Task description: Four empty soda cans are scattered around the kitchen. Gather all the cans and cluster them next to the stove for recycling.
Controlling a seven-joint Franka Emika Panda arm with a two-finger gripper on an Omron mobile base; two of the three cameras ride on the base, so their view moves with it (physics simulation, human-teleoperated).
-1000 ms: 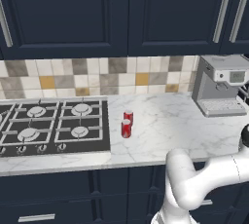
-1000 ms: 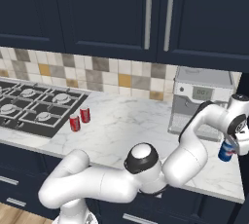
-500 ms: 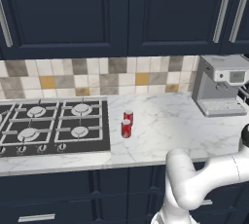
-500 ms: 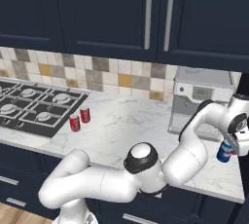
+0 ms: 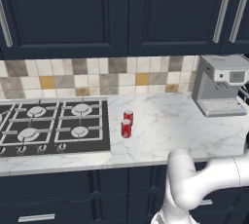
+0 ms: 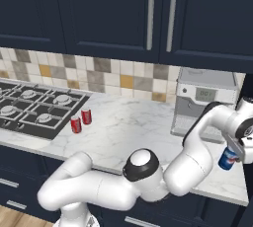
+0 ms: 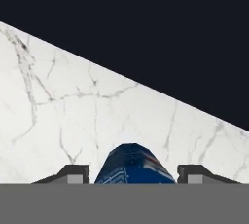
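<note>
Red cans [image 5: 127, 122]: two; blue can [image 6: 228, 159]: one

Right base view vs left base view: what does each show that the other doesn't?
Right base view alone: the gripper closed on a blue soda can at the far right end of the counter, right of the coffee machine.

Left base view alone: the stove nearly whole, with its row of front knobs.

Both: two red soda cans standing close together just right of the stove, the coffee machine, the tile backsplash and navy upper cabinets.
</note>
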